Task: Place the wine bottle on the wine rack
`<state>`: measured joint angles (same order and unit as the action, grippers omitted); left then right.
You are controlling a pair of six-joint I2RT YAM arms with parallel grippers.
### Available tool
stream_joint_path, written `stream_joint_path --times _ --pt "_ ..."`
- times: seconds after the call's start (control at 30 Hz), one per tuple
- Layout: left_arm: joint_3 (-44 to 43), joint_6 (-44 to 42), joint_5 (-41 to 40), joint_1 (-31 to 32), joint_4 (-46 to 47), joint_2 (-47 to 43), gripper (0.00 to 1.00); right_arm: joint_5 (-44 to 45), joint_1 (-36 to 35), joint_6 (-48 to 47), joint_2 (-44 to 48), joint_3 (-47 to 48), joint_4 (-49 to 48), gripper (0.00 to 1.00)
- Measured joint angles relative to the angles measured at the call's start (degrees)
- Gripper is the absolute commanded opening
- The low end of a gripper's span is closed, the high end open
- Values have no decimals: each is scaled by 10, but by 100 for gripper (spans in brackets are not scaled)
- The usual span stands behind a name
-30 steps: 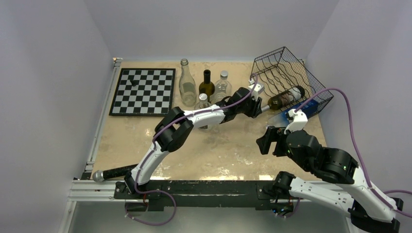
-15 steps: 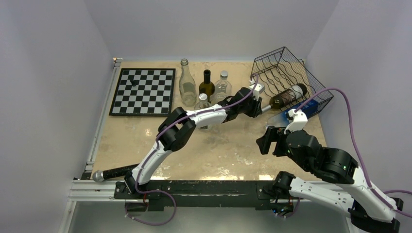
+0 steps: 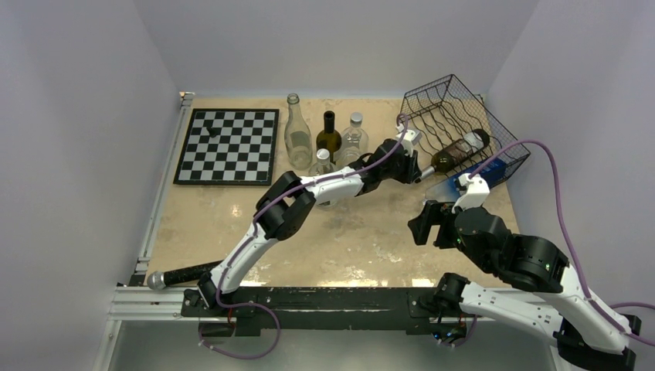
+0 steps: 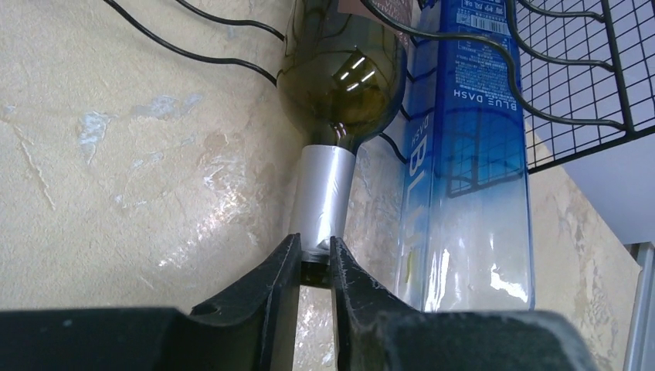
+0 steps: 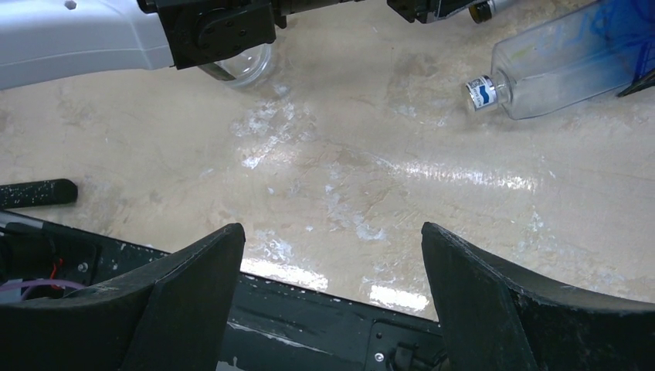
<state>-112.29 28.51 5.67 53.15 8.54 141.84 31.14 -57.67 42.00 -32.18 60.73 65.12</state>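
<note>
Left wrist: left gripper (image 4: 314,246) nearly shut at the mouth end of the bottle (image 4: 340,77); its body lies inside the rack (image 4: 571,85); right gripper (image 5: 332,232) gapes wide, empty, apart from the rack.

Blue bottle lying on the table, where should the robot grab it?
I'd grip the blue bottle by its capped neck, coming from the near side with the open right gripper. The neck is narrow and points toward the arms, while the wide body runs in among the wine rack wires.
</note>
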Motion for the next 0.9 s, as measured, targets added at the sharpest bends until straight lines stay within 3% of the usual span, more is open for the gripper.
stream_joint_path --times 0.17,0.3,0.63,0.9 --pt "9 9 -4 1 23 -1 51 9 0 0 0 0 0 89" --pt "66 9 -12 1 49 -20 65 9 0 0 -1 0 0 89" --pt "197 4 -16 1 111 -127 72 20 0 0 -23 22 2 88" --pt "363 1 -14 8 179 -318 72 64 14 -16 -93 125 21 87"
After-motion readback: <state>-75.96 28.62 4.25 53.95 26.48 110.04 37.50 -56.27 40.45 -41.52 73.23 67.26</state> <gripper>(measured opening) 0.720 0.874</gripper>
